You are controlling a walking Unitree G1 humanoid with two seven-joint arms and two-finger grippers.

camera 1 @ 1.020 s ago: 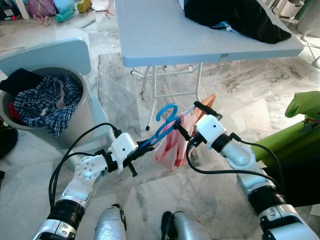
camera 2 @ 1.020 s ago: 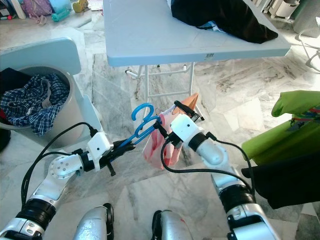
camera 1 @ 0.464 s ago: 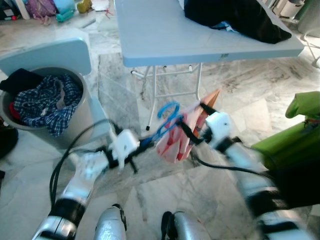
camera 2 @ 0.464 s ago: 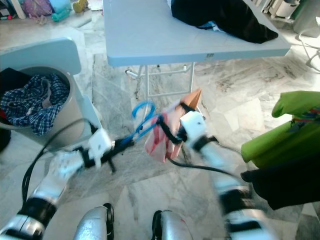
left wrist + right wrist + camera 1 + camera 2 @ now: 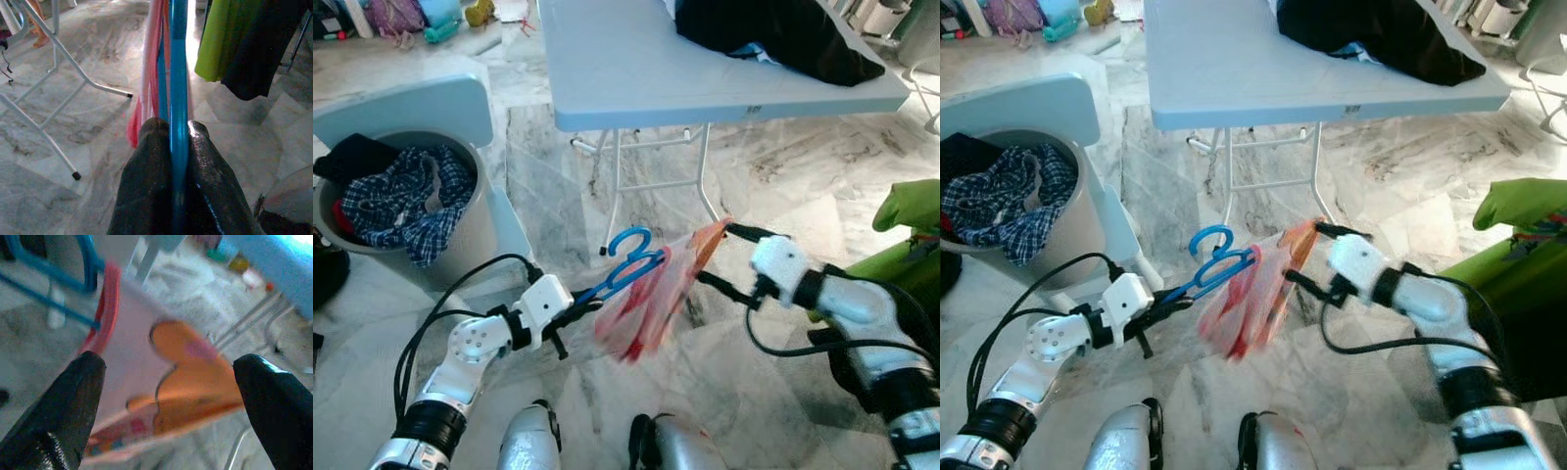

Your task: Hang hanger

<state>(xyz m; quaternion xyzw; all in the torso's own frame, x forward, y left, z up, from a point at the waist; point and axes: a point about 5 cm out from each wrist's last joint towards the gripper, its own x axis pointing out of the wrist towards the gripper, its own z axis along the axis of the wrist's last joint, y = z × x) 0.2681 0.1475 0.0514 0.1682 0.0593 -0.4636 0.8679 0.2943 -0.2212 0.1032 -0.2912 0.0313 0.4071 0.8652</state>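
- The blue hanger [image 5: 625,269] is up in the air over the marble floor [image 5: 773,186], carried between the two arms; its hook curls just past the left gripper's tips.
- A pink and red garment [image 5: 646,304], blurred, hangs from the hanger; an orange corner of it lies just in front of the right gripper.
- The left gripper [image 5: 579,305] has its jaws pressed together on the hanger's blue bar; the left wrist view shows both black fingers [image 5: 151,161] squeezing the bar, with the garment beyond the tips.
- The right gripper [image 5: 729,259] has its jaws spread wide. In the right wrist view the two black fingertips [image 5: 73,387] stand well apart, with the orange part of the garment between them and not touching either one, as far as can be seen.
- Beyond both grippers stands a folding table [image 5: 626,69] with a pale blue top and white legs; a dark cloth [image 5: 773,34] lies on its far end.
- Well off to the outer side of the left gripper sits a grey laundry bin [image 5: 460,235] holding a plaid shirt [image 5: 396,201] and other dark clothes.
- On the outer side of the right gripper hang a green garment [image 5: 901,230] and a dark one, near the right arm.
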